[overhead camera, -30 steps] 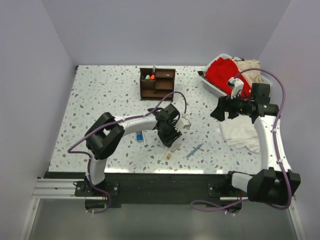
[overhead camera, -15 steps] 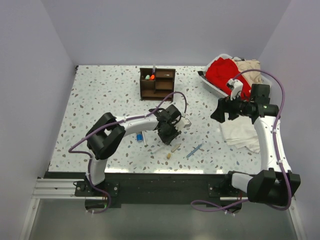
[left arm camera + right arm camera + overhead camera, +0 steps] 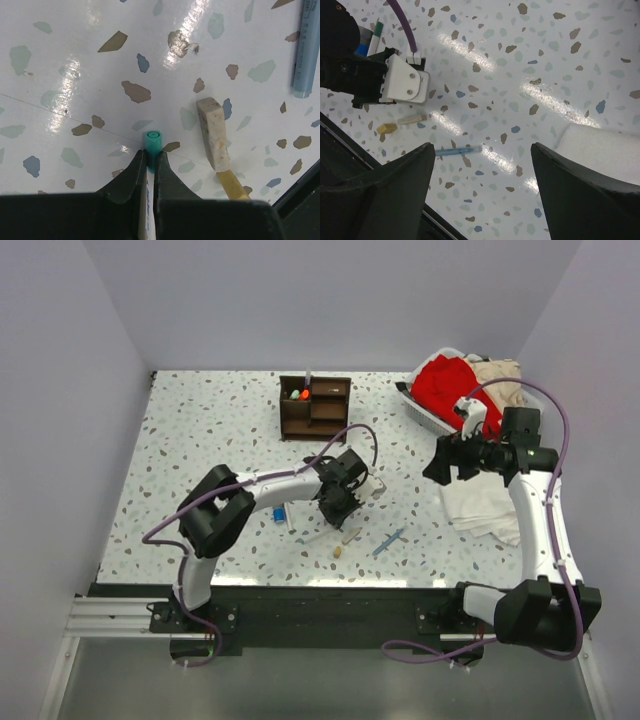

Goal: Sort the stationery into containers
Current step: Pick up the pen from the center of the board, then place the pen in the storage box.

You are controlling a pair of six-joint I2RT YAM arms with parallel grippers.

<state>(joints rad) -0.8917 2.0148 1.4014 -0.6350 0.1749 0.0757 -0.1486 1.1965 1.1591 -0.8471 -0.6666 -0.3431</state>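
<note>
Left claw (image 3: 148, 156) grips teal-tipped pen (image 3: 152, 140) by worktop's (image 3: 200, 440) near edge.
Tan eraser (image 3: 212, 132) lies just beside, apparently apart; right claw (image 3: 482, 155) gapes.

A smooth, glossy speckled finish, with glare mirrored in it, is shown by the table (image 3: 75, 60). The teal-capped pen (image 3: 152, 141) is seen as smooth plastic, the tan eraser (image 3: 212, 131) as matt and grainy. The fingers (image 3: 125, 182) of the left gripper (image 3: 149, 156) are formed of matt black plastic. The organiser (image 3: 333, 390) is made of dark brown wood.
</note>
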